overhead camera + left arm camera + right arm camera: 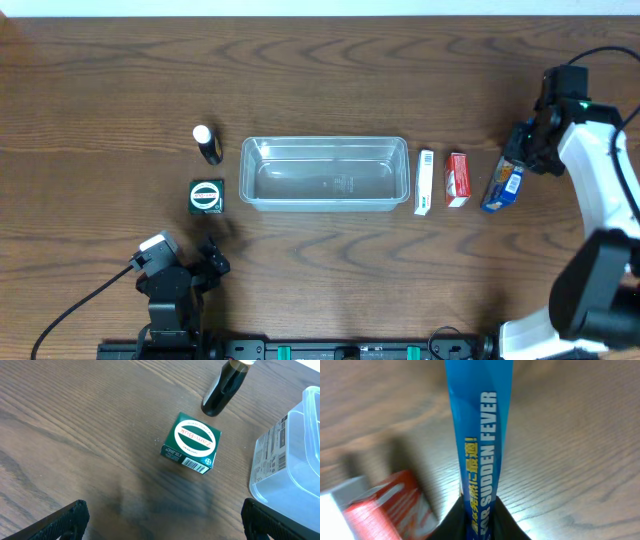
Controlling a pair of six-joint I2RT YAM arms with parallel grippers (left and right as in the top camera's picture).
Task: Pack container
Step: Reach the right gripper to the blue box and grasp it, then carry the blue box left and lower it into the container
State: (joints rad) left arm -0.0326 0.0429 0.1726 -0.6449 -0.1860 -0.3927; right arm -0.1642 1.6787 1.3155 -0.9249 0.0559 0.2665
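The clear plastic container [325,173] sits at the table's middle with nothing in it; its corner shows in the left wrist view [295,460]. My right gripper [520,150] is shut on a blue box [503,186] at the right; in the right wrist view the box [480,435] stands between the fingers [480,522]. A red box [457,179] and a white box [424,182] lie right of the container. A green box [206,194] and a dark bottle [207,144] stand left of it. My left gripper [200,265] is open, near the front edge.
The green box [192,442] and the dark bottle [225,387] lie ahead of the left fingers [162,525] on the wood table. The red box [385,505] is blurred, left of the blue box. Cables run along the front edge and at the right.
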